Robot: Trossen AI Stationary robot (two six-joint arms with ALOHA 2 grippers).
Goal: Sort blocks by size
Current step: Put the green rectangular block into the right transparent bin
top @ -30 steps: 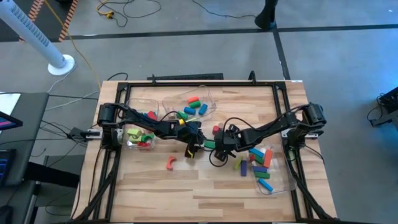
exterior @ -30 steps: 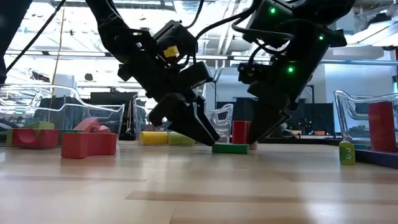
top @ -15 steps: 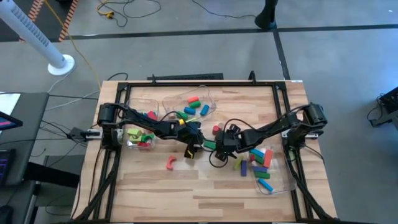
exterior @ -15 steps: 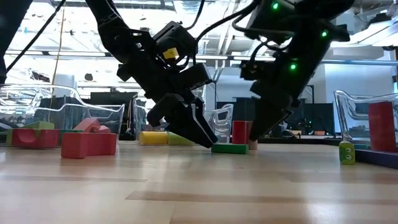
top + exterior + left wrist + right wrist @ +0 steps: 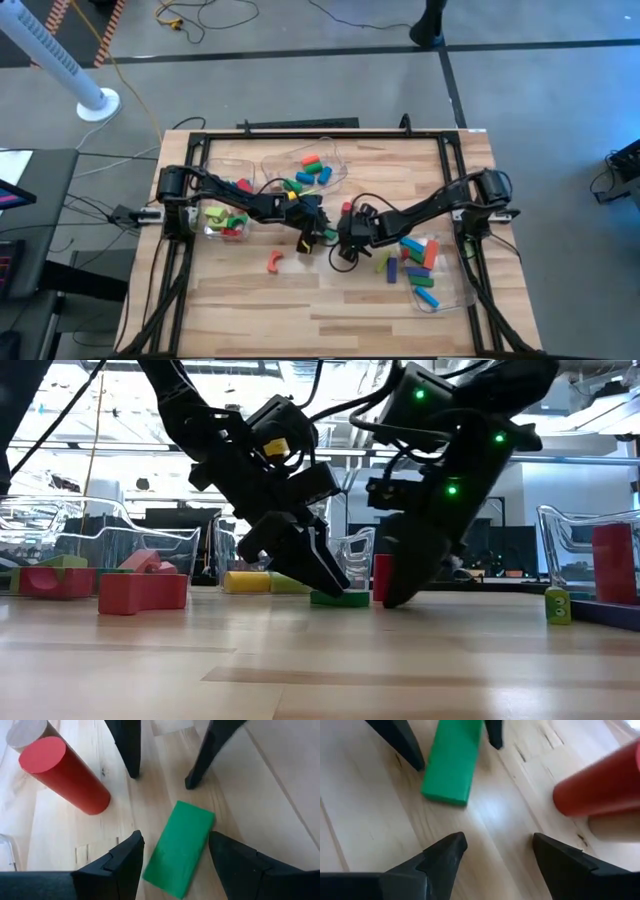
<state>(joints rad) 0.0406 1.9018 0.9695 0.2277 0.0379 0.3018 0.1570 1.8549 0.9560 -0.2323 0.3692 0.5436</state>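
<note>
Centrally on the table (image 5: pixel 250 300), a green block (image 5: pixel 180 847) lies flat between the parted fingers of the left gripper (image 5: pixel 175 855), ungripped. Facing it, the right gripper (image 5: pixel 495 855) also stands open and empty, near a red cylinder (image 5: pixel 65 775). One clear bin (image 5: pixel 315 165) at the far edge holds mixed blocks, another bin (image 5: pixel 225 222) at the left edge holds red and green ones, and a third bin (image 5: pixel 450 285) by the right edge holds longer bars. A red arch (image 5: pixel 275 263) lies loose nearer the front edge.

One camera hangs high above me, looking straight down on my whole wooden desk (image 5: pixel 300 300). Another sits at desk height, looking level across. My two wrist cameras look close down, both sharing the flat green rectangular block (image 5: pixel 179 849) and red cylinder (image 5: pixel 62 774).
</note>
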